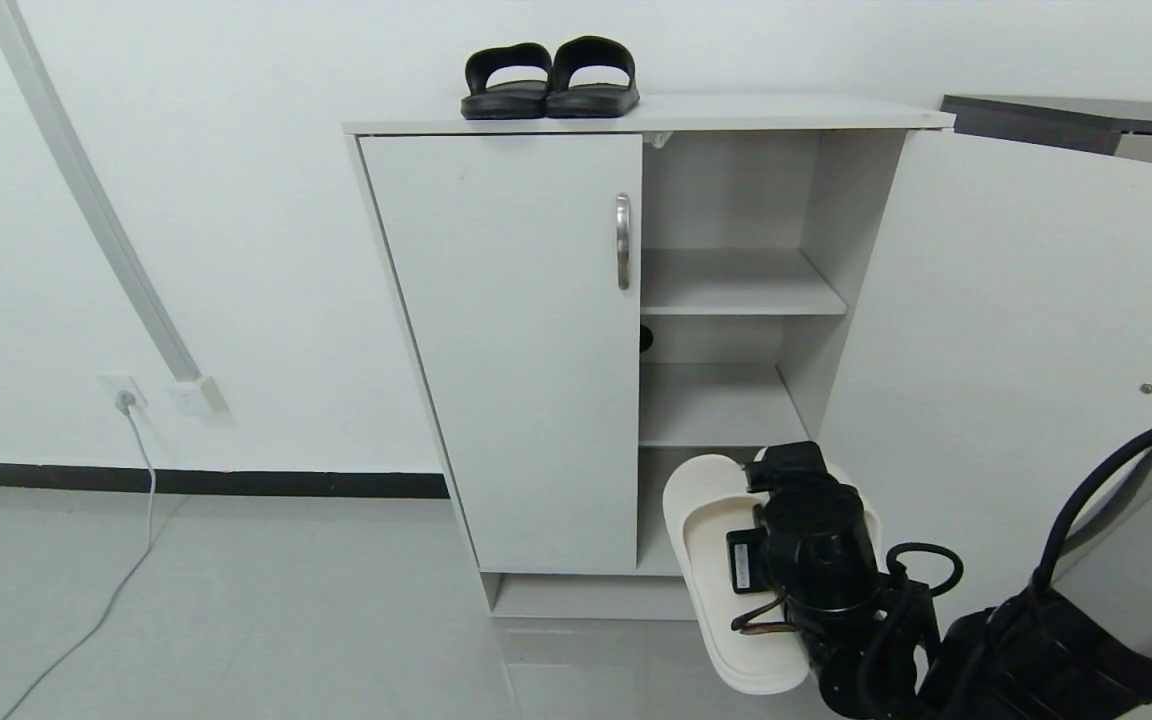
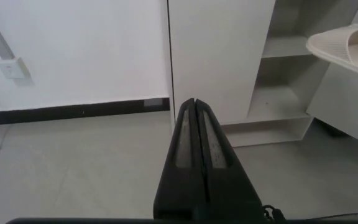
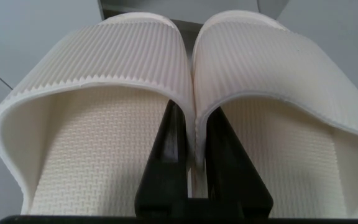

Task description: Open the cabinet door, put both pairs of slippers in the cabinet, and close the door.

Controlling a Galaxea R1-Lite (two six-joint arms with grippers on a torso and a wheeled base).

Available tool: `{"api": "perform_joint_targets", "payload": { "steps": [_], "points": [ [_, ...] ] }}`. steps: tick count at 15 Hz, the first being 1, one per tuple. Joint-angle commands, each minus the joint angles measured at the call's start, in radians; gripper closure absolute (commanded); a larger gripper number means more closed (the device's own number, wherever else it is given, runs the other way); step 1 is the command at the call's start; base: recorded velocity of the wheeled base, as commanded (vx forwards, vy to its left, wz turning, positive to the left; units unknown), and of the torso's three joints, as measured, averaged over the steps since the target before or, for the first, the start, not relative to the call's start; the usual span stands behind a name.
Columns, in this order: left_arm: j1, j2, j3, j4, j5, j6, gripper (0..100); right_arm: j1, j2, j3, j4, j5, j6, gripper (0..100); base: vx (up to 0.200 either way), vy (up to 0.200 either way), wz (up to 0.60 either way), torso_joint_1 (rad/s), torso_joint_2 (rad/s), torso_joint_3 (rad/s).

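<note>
No legible text, number or sign. Small dark white-edged label (image 1: 744,566) on black wrist housing of right arm: print too small to read. No readable marks on white two-door cabinet (image 1: 496,350), black rubber slippers (image 1: 591,50), cream ribbed slippers (image 3: 123,68).

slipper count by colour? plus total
black slippers: 2, side by side on top of the cabinet
white slippers: 2, pinched together in the right gripper, in front of the open side of the cabinet
total: 4 slippers
</note>
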Motion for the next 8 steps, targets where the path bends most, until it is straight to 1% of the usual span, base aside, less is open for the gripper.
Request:
{"api": "perform_joint_targets", "payload": {
  "steps": [1, 5, 7, 8],
  "points": [
    [0.000, -0.002, 0.000, 0.000, -0.003, -0.002, 100, -0.002, 0.019, -0.035, -0.002, 0.000, 0.005, 100, 0.000, 0.000, 0.00, 0.000, 0.00, 0.000],
    [0.000, -0.002, 0.000, 0.000, -0.002, -0.011, 100, -0.030, 0.099, -0.153, -0.011, -0.023, 0.011, 100, 0.000, 0.000, 0.00, 0.000, 0.00, 0.000],
    [0.000, -0.002, 0.000, 0.000, 0.000, -0.014, 100, -0.062, 0.155, -0.231, -0.005, -0.093, 0.037, 100, 0.000, 0.000, 0.00, 0.000, 0.00, 0.000],
    [0.000, -0.002, 0.000, 0.000, 0.000, -0.014, 100, -0.065, 0.161, -0.238, -0.005, -0.098, 0.037, 100, 0.000, 0.000, 0.00, 0.000, 0.00, 0.000]
  ]
}}
